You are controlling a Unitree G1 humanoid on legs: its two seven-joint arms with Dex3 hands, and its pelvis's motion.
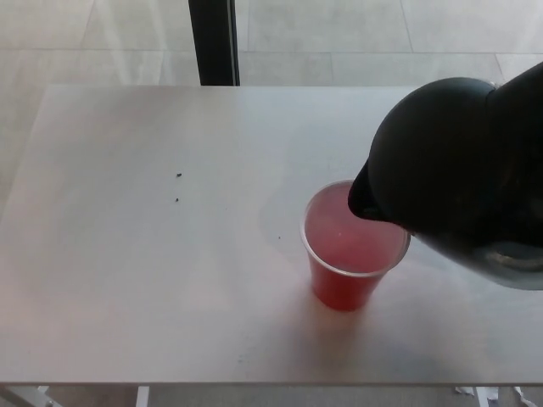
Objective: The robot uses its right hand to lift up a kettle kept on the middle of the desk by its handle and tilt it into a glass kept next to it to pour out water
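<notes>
1. From the head camera I see a black kettle [450, 170] held up in the air at the right of the frame, tilted over to the left with its spout pointing down.
2. The spout sits right over the rim of a red plastic cup [350, 263], on the cup's right side; I cannot make out a stream of water.
3. The cup stands upright on the white counter [153, 271], toward the right of centre, and there is pinkish liquid inside it.
4. The right hand [519, 119] only shows as a dark mass at the kettle's far right edge, merging with the kettle body, so I cannot tell how its fingers are set on the handle.
5. My left hand does not appear in the frame.
6. A couple of small dark specks [178, 176] lie on the counter, well to the left of the cup.
7. Beyond the counter's far edge I see pale floor tiles [356, 34] and a black vertical post [213, 42].
</notes>
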